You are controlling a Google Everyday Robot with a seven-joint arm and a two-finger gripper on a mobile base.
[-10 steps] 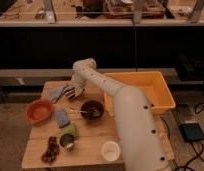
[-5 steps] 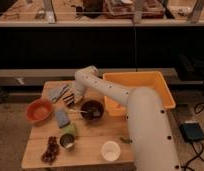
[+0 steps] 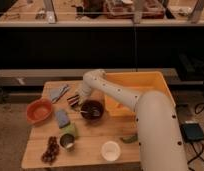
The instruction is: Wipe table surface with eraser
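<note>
My gripper [image 3: 74, 100] is low over the wooden table [image 3: 90, 137], at its back left part, just left of a dark bowl [image 3: 92, 109]. My white arm [image 3: 120, 97] reaches to it from the lower right. A small blue-grey block [image 3: 62, 118], possibly the eraser, lies on the table in front of the gripper, apart from it. A blue-grey cloth [image 3: 59, 92] lies just left of the gripper. The gripper most likely holds something.
A yellow bin [image 3: 145, 85] stands at the back right. An orange bowl [image 3: 39, 111] is at the left. A green cup [image 3: 70, 140], dark grapes [image 3: 51, 149], a white cup [image 3: 111, 150] and a green pepper [image 3: 129, 138] are near the front edge.
My gripper has moved a little to the right and toward the front, away from the cloth and nearer the dark bowl. The objects on the table have not moved.
</note>
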